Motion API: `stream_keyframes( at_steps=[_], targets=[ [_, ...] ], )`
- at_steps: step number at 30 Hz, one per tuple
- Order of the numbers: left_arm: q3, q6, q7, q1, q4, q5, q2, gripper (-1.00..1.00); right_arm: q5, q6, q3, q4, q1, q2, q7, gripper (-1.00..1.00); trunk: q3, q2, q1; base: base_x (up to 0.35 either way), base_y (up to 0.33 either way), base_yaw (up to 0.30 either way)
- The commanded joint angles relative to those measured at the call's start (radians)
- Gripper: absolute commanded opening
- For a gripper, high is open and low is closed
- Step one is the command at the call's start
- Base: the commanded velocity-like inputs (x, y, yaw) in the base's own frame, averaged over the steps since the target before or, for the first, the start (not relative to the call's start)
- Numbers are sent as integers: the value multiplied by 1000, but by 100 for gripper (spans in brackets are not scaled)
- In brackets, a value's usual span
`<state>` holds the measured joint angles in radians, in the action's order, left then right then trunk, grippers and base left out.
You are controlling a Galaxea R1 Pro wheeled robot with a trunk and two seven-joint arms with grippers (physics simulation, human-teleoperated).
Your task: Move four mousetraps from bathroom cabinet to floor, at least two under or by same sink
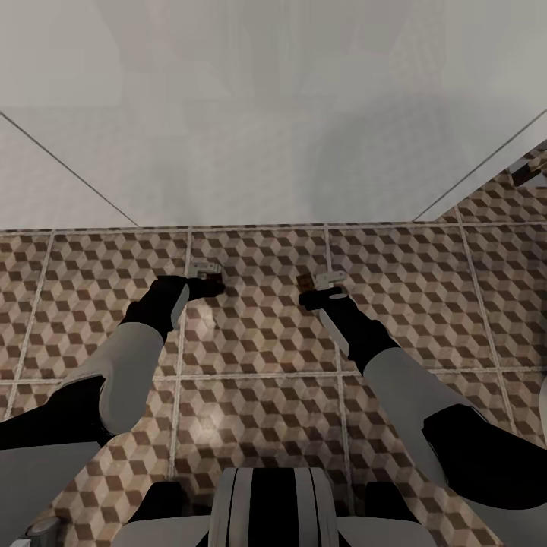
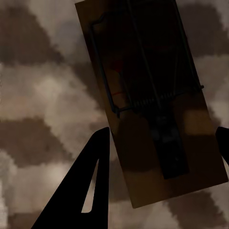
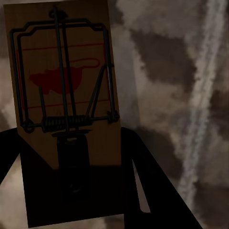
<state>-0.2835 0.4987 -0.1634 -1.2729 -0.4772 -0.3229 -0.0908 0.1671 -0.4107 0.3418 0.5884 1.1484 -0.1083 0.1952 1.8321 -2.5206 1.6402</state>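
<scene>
1. Both arms reach forward and down over the bathroom floor [image 1: 258, 342], toward the foot of a pale wall or panel ahead
2. The left gripper [image 1: 207, 282] has a mousetrap [image 2: 152, 100] between its jaws: one finger lies against the board's long edge and the other shows just at the opposite edge. The jaws look closed on it, though the contact on the far side is hard to see
3. The right gripper [image 1: 319, 287] carries a second mousetrap [image 3: 64, 109]; its dark fingers [image 3: 152, 191] flank the near end of the board, so I judge the jaws to be gripping it. The red bait patch and spring bar face the camera
4. Under each pair of jaws is cube-patterned tile, close below
5. I judge this the placing step. Next each arm needs to lower its trap flat onto the tile and part the jaws. Whether this spot is beside the sink, I cannot tell
</scene>
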Motion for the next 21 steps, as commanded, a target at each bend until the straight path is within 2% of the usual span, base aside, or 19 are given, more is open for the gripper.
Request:
stream_keyframes(
  at_steps=[1, 16, 21],
  targets=[
    [-8, 4, -10, 0, -2, -11, -1, -100, 14, -3, 6, 1, 1, 1, 11, -100, 1, 0, 0, 0, 0, 0],
    [-8, 3, -10, 0, -1, -11, -1, -100, 13, -5, -2, 0, 2, 1, 12, -100, 1, 0, 0, 0, 0, 0],
    [-8, 3, -11, 0, -1, -11, -2, -100, -12, -5, -3, 1, 2, 2, 12, -100, 1, 0, 0, 0, 0, 0]
  ],
)
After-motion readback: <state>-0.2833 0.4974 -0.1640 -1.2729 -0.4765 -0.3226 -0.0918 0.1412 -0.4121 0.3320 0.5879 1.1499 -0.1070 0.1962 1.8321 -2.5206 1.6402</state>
